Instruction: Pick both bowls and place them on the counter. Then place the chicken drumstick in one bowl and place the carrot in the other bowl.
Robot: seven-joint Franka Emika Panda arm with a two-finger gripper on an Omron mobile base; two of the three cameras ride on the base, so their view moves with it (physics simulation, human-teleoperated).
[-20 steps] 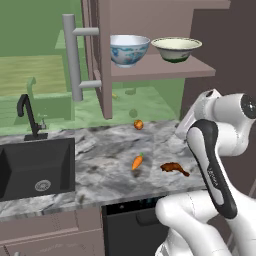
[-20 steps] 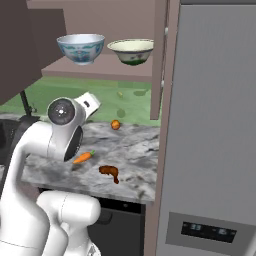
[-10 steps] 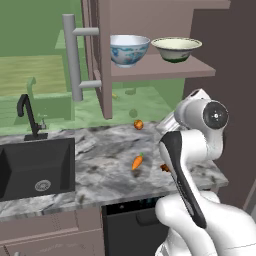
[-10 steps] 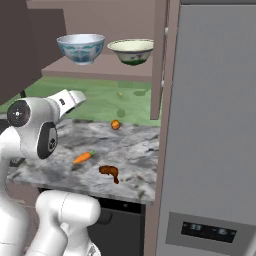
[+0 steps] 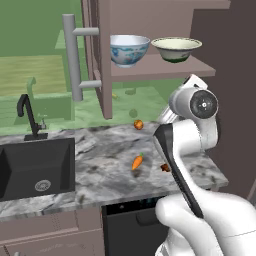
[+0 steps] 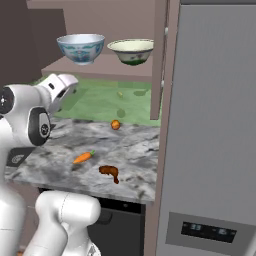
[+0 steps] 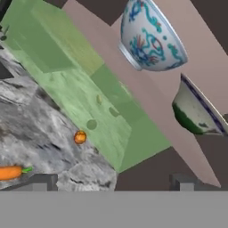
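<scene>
Two bowls stand side by side on the open cabinet shelf: the deep white bowl with blue pattern [image 5: 129, 50] [image 6: 81, 48] [image 7: 151, 38] and the shallower cream and green bowl [image 5: 176, 49] [image 6: 132, 51] [image 7: 196, 111]. On the marbled counter [image 5: 100, 170] [image 6: 135, 150] lie the orange carrot [image 5: 137, 161] [image 6: 82, 157] [image 7: 13, 172] and the dark brown chicken drumstick [image 6: 110, 172], which my arm half hides [image 5: 164, 167]. My gripper [image 7: 113, 185] is open and empty, held above the counter and aimed up at the shelf, well short of the bowls.
A small round orange fruit [image 5: 138, 124] [image 6: 115, 124] [image 7: 80, 137] sits at the back of the counter. The black sink [image 5: 30, 167] and faucet [image 5: 27, 117] are to the left. An open cabinet door with a long handle [image 5: 75, 57] stands left of the shelf. A tall fridge [image 6: 215, 125] walls the right.
My arm has swung round and lifted, turning the hand up toward the shelf. Bowls, carrot and drumstick have not moved.
</scene>
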